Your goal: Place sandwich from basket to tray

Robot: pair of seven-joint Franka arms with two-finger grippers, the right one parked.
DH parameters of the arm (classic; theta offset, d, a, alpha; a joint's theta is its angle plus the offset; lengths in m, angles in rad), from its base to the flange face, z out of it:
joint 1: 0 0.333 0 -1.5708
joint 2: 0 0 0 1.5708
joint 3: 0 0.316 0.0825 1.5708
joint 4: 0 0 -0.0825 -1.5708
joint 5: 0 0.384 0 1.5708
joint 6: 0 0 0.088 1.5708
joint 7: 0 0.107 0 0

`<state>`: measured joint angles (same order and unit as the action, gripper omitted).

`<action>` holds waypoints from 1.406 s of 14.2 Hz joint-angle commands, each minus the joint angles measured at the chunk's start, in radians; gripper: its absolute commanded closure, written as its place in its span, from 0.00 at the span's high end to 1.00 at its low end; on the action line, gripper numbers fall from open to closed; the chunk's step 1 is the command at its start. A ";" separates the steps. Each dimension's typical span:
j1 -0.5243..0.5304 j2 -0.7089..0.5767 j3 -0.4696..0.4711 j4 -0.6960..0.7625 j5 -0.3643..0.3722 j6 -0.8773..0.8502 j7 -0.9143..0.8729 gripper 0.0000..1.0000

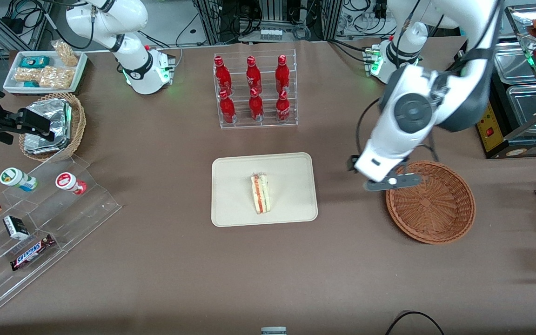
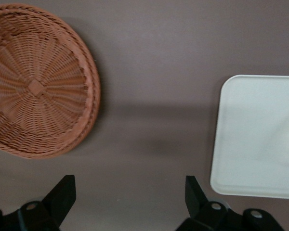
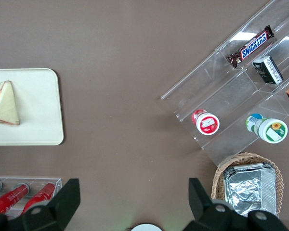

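Presently, we are finding the sandwich (image 1: 260,193) lying on its side near the middle of the tray (image 1: 231,209), with nothing touching it. The basket (image 1: 454,218), toward the working arm's end of the surface, is showing only bare wicker inside. Judged from this layout, the transfer itself is looking complete.

On handling, we are judging the sandwich to be light, soft and easily crushed: pale bread faces with red-orange and green filling layers that could slide against one another under pressure. If it were to be taken up again, we would be advising a light pinch across the two broad bread faces near the thick edge, not across the filling seam or the pointed tip. A clear wrap appears to be covering it, which we are treating as possibly slippery; we cannot confirm this.

The tool (image 2: 130,195) is hanging above the bare surface (image 1: 342,260) between the tray and the basket, just beside the basket's rim and well apart from the sandwich. Its fingers (image 2: 62,195) are standing wide apart in the left wrist view, holding nothing and touching nothing. We are seeing no contact with either the basket or the tray.
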<state>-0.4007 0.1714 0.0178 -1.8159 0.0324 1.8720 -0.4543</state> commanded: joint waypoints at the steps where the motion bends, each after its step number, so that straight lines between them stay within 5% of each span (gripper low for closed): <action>1: 0.054 -0.090 -0.007 -0.045 0.006 -0.059 0.129 1.00; 5: 0.190 -0.159 -0.025 -0.037 0.006 -0.135 0.270 1.00; 10: 0.439 -0.181 -0.214 0.003 0.000 -0.205 0.387 1.00; 20: 0.436 -0.176 -0.093 0.184 -0.002 -0.297 0.448 1.00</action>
<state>0.0378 -0.0013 -0.0988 -1.6617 0.0323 1.6036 -0.0196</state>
